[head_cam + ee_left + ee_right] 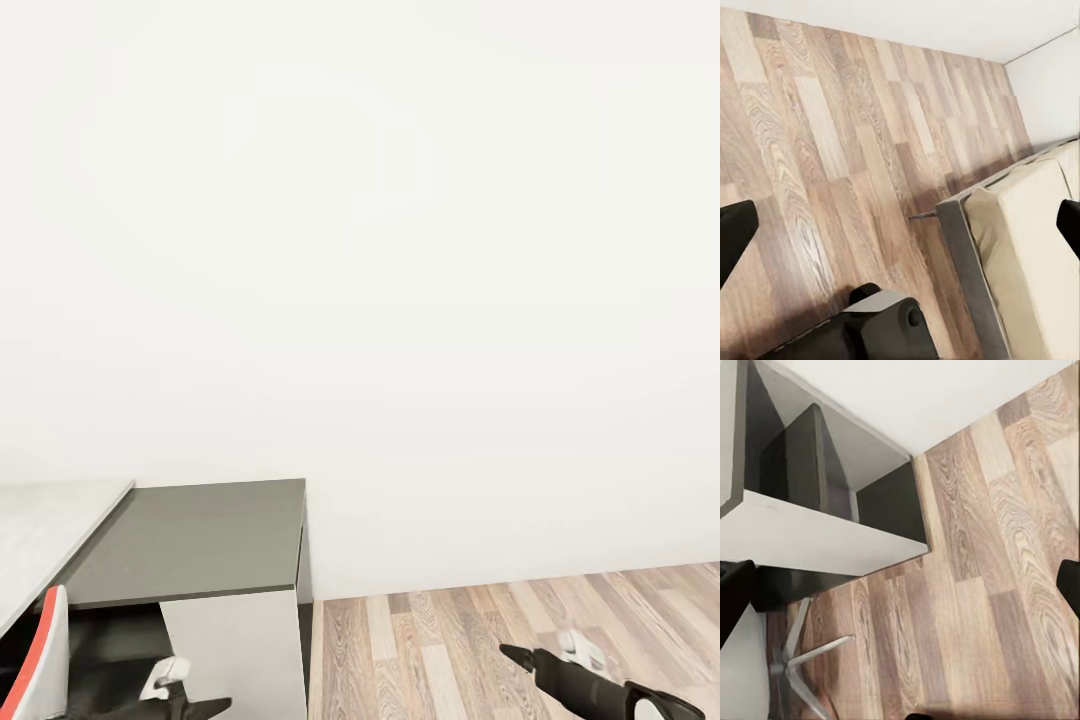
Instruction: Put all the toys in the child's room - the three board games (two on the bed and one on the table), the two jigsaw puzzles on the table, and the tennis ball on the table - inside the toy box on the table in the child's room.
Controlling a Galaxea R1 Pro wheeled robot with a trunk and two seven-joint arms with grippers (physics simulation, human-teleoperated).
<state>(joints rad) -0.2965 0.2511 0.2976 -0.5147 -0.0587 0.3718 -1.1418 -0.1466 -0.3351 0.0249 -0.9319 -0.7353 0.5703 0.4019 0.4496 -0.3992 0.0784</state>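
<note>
Robot's in transit, no toys visible; both end effectors, left and right, spread apart, empty. Swing toward table slowly, avoid cabinet w/ arms.

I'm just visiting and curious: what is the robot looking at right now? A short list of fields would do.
ahead: a plain white wall
lower left: dark grey side cabinet, with the light-grey table edge beside it
floor: wood planks
chair: red and white seat edge at the head view's left edge
bed: beige mattress in a grey frame, in the left wrist view
left gripper: open, nothing between the fingers
right gripper: open, holding nothing
toys: none to report
</note>
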